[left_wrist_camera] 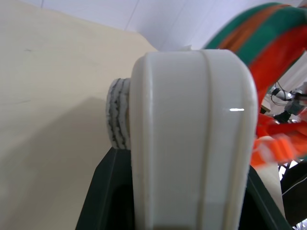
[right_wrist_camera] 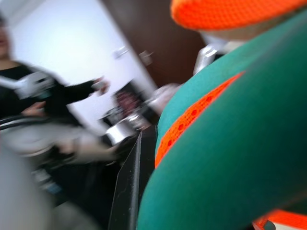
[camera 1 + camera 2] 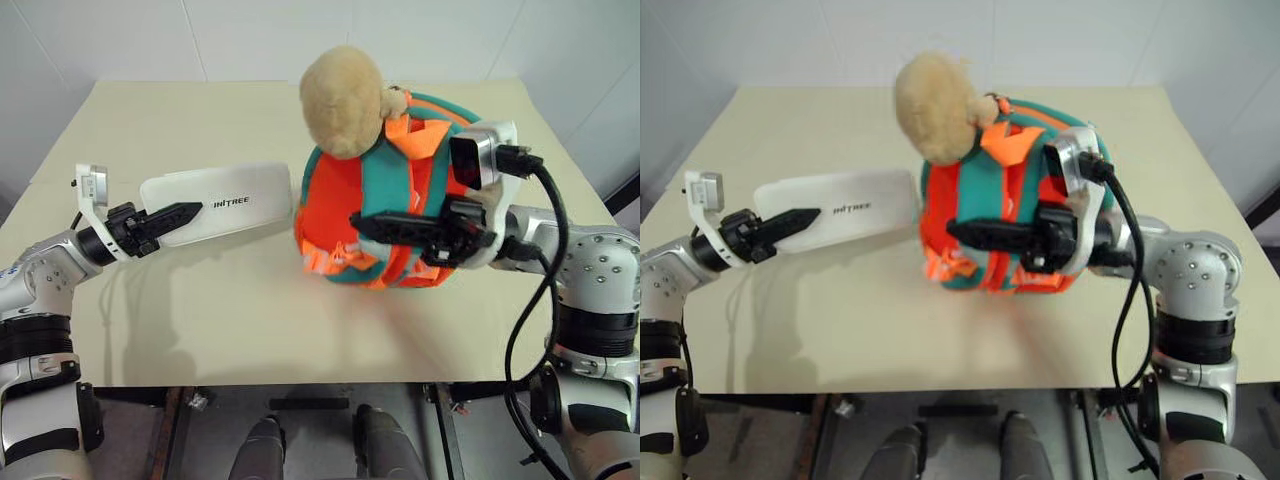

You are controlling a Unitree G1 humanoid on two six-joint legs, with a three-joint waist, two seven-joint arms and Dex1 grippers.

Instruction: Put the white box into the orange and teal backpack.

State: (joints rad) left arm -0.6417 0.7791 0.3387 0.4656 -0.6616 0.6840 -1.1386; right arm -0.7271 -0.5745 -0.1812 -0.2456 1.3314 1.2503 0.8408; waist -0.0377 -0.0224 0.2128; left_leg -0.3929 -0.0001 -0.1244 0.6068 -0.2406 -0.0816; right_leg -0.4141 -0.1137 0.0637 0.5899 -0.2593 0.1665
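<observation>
**White box held beside the backpack**

At left, the left gripper [image 3: 178,214] is clamped on one end of the white box [image 3: 225,203], holding it level above the table [image 3: 200,320]. Its far end nearly touches the orange and teal backpack [image 3: 345,215], which carries a plush toy [image 3: 342,100]. At right, the right gripper [image 3: 372,226] is closed on a teal strap [image 2: 230,158].

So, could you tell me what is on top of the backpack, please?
A tan plush toy sits on top of the backpack. The backpack's top, beneath the toy, is covered.
</observation>
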